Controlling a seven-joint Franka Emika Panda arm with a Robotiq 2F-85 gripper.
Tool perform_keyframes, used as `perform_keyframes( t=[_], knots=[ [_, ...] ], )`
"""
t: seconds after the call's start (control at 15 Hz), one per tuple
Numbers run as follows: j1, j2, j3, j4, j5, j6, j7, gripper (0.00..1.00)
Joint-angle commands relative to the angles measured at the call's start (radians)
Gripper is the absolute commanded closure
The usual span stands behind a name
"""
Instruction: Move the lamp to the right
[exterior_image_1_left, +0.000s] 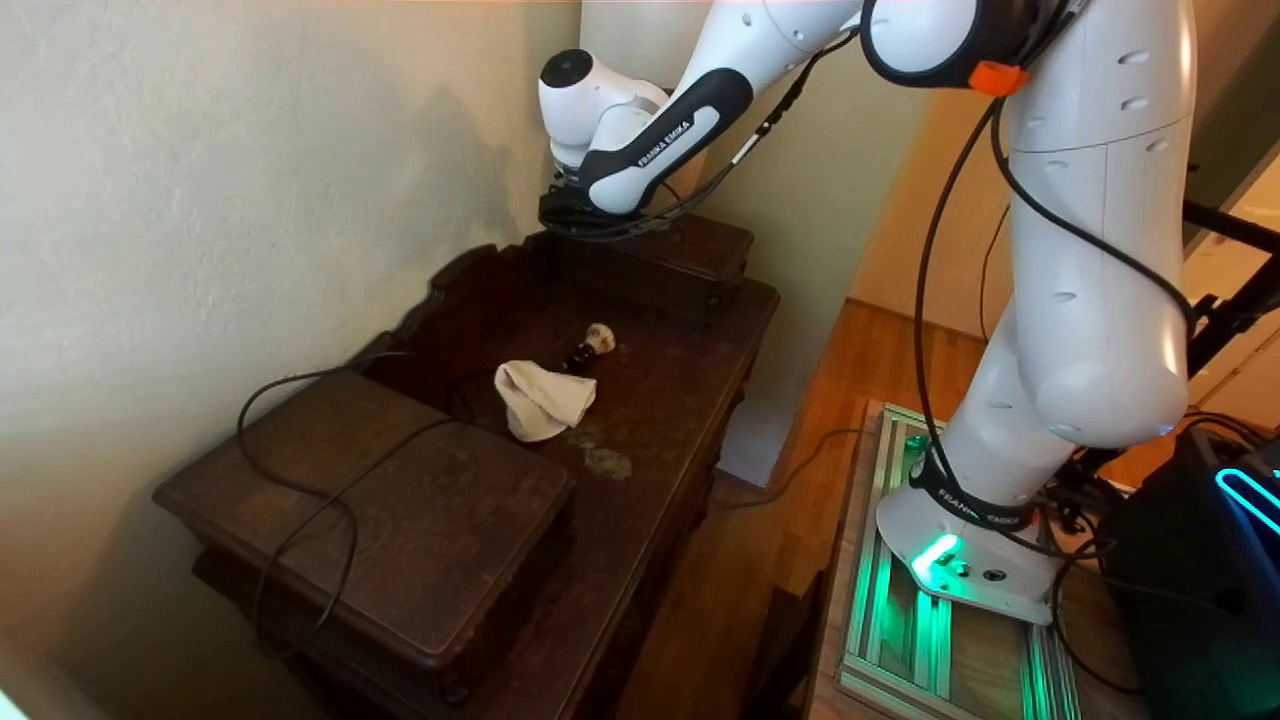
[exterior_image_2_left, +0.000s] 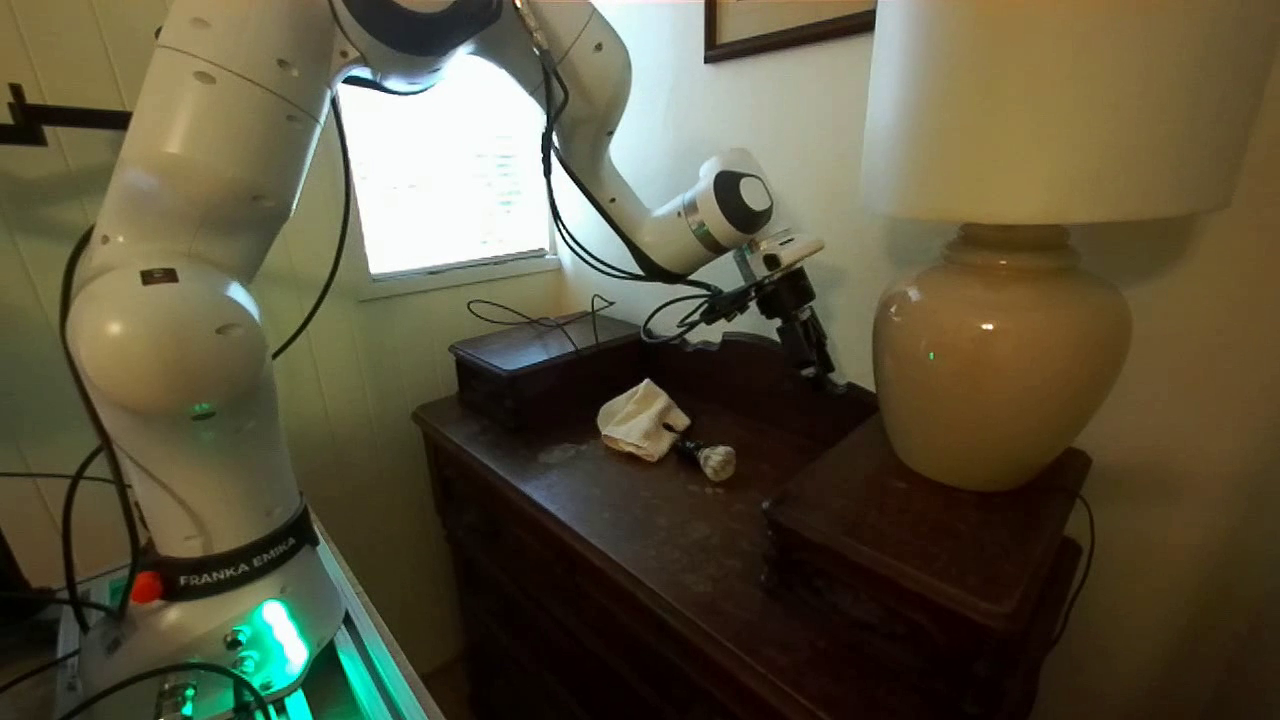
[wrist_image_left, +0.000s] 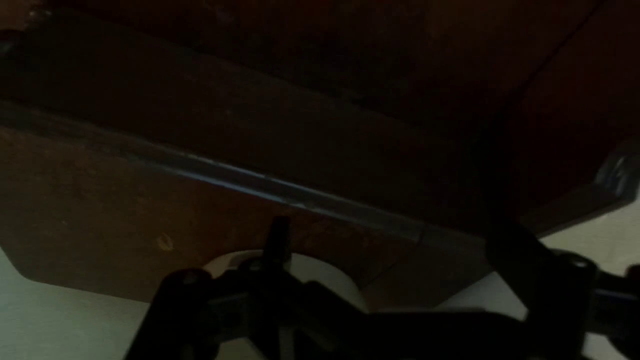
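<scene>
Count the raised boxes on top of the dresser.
2: lamp-end box, under the lamp; opposite box, at the other end of the dresser, black cable lying across it.

1. Arm (exterior_image_1_left: 1100, 300) reaches over the dresser (exterior_image_1_left: 650, 420), its wrist (exterior_image_1_left: 590, 110) partly hiding the far box (exterior_image_1_left: 705, 248).
2. Cloth (exterior_image_1_left: 543, 400) lies between that and the near box (exterior_image_1_left: 420, 540).
3. Brush (exterior_image_1_left: 590, 347) lies beside the cloth, bristles facing away.
4. Cable (exterior_image_1_left: 328, 497) loops across the near box.
</scene>
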Motion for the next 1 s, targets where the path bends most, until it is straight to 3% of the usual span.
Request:
perform_keyframes(
  t=[0.0,0.33,0.67,0.93],
  knots=[
    [-0.012,-0.067,0.05,-0.067,0.027,0.007,-0.201,0.0],
    [-0.016,-0.152,0.113,-0.119,0.092,0.062,-0.472,0.0],
    [-0.022,-0.244,0.208,-0.155,0.361,0.045,-0.806,0.0],
    [-0.022,-0.293,0.271,-0.183,0.615,-0.042,-1.06,0.0]
  ],
)
